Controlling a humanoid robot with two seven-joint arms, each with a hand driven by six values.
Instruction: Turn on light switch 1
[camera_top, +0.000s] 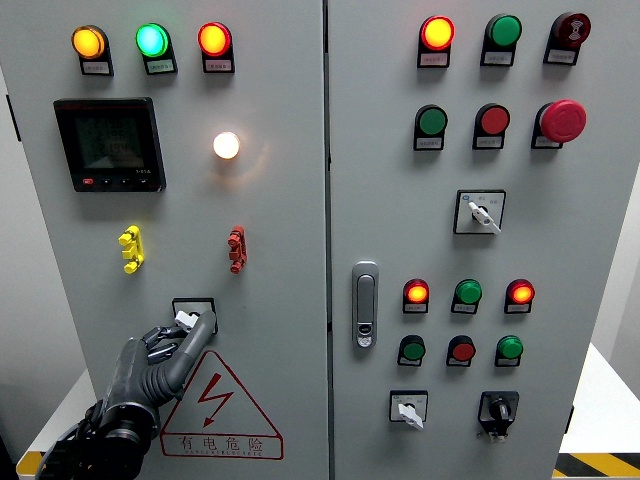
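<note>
A grey electrical cabinet fills the head view. On its left door a small black-framed rotary switch (194, 310) sits below the yellow terminal (131, 249) and red terminal (236, 249). My left hand (178, 338) reaches up from the lower left, one finger extended to the switch's white knob. A round white lamp (226, 145) above it glows. The right arm does not show.
Lit orange, green and red indicators (151, 40) and a black meter (108, 143) top the left door. A warning triangle sticker (220, 408) lies under the switch. The right door carries a handle (365, 304), a red emergency button (562, 121), push buttons and selector switches (481, 212).
</note>
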